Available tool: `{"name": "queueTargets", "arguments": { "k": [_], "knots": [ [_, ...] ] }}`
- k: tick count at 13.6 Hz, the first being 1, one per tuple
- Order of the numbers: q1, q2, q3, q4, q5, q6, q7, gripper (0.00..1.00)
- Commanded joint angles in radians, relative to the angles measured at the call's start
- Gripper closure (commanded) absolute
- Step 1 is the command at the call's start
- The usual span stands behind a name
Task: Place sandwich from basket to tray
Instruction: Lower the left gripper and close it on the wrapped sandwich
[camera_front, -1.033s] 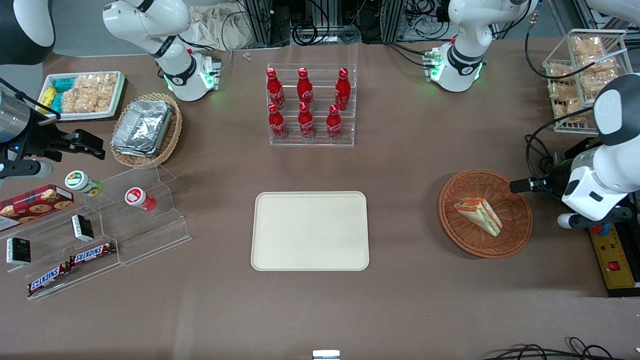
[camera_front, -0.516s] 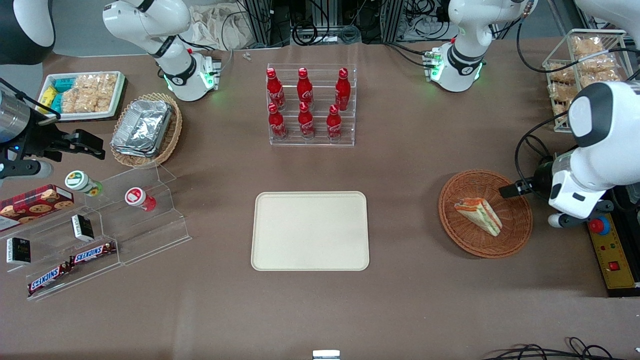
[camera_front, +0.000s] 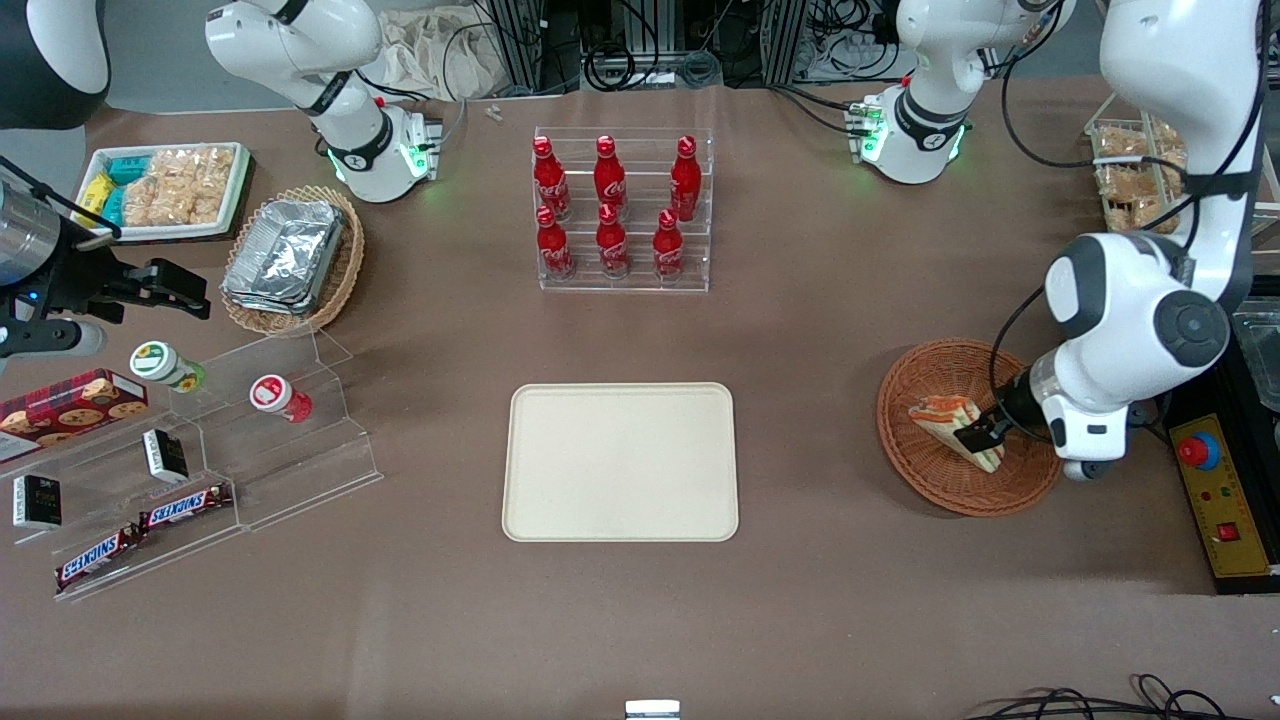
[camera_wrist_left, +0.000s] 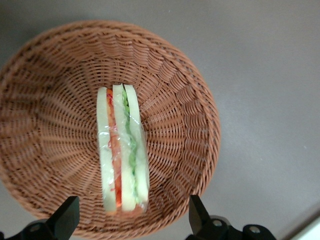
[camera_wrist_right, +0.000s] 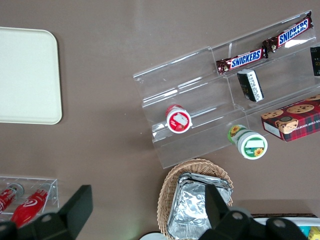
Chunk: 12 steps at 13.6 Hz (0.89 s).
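While the gripper (camera_wrist_left: 132, 220) hovers wide open above it, the sandwich (camera_wrist_left: 122, 150) lies in the basket (camera_wrist_left: 45, 135) on the brown table (camera_front: 820, 330).

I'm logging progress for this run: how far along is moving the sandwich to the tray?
Early stage. Done: the pincer is positioned above the sandwich, fingers open and straddling it. In hand: nothing yet; the sandwich lies in the basket, ungrasped. Left: lower, close, lift and carry it to the tray, which holds nothing.

Reddish-brown basket (camera_wrist_left: 190, 100); cream tray (camera_front: 620, 462); sandwich (camera_wrist_left: 122, 150) apparently red-green.
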Motion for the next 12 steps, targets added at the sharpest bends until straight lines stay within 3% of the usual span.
{"name": "queueTargets", "arguments": {
  "k": [1,7,8,12],
  "knots": [
    [-0.01,0.01,0.005,-0.03,0.013,0.052,-0.056,0.02],
    [-0.01,0.016,0.01,-0.153,0.053,0.217,-0.078,0.07],
    [-0.01,0.022,0.01,-0.153,0.058,0.217,-0.079,0.16],
    [-0.008,0.018,0.011,-0.142,0.093,0.215,-0.088,0.96]
  ]
}}
